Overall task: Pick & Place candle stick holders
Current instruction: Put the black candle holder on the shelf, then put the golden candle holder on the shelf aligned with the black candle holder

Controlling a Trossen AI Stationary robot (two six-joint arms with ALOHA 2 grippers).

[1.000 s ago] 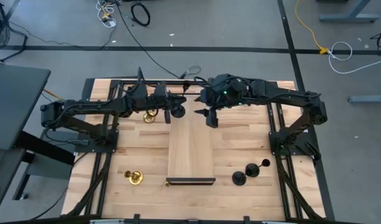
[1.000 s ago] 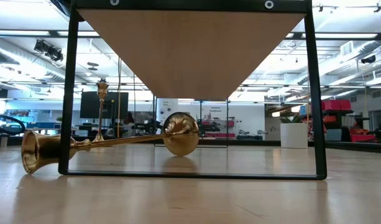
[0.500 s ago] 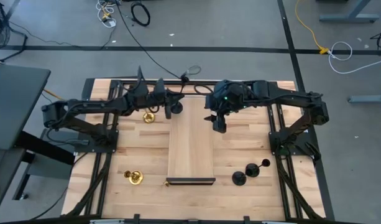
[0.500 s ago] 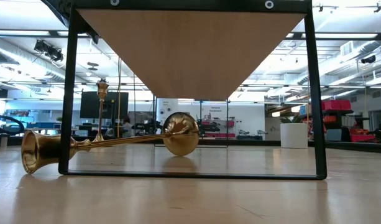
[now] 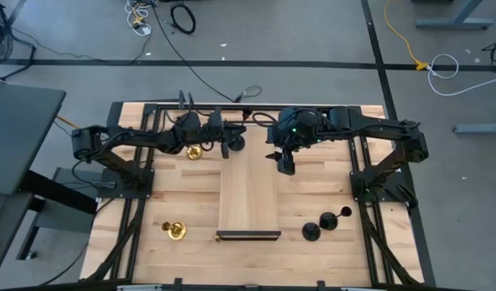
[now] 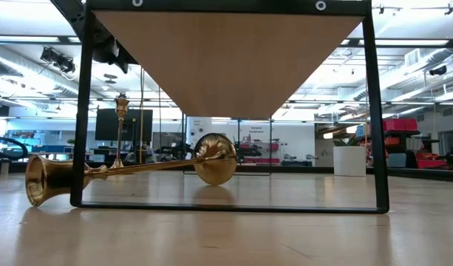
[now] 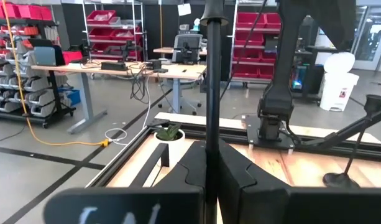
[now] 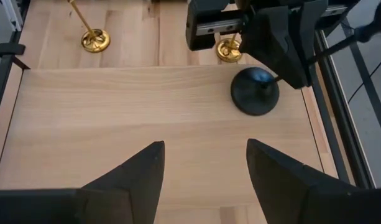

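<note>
Five candle stick holders show from above, each with a round base, a thin stem and a small cup. Your left gripper [image 5: 228, 143] sits at the far left corner of the raised wooden shelf [image 5: 248, 194], its fingers pressed together on the thin stem of a matte black holder [image 8: 255, 91]. In the left wrist view that stem [image 7: 210, 93] runs straight up between the pads. The holder stands upright, its domed round base over the shelf's corner; you cannot tell whether the base touches the wood.

Your right gripper [image 5: 285, 162] hangs over the far right part of the same shelf, fingers [image 8: 135, 174] spread wide with nothing between them, only bare board below.

A shiny gold holder [image 5: 194, 151] stands on the table just beside the left gripper, off the shelf's left edge. A second gold holder [image 5: 175, 229] lies on its side near the front left of the table; the low view shows it stretched out, cup at one end and round base at the other. Two more matte black holders [image 5: 311, 231] [image 5: 343, 214] sit close together at the front right, well apart from both grippers.

A small white pot with a green plant [image 7: 168, 132] rests at the table's edge.
</note>
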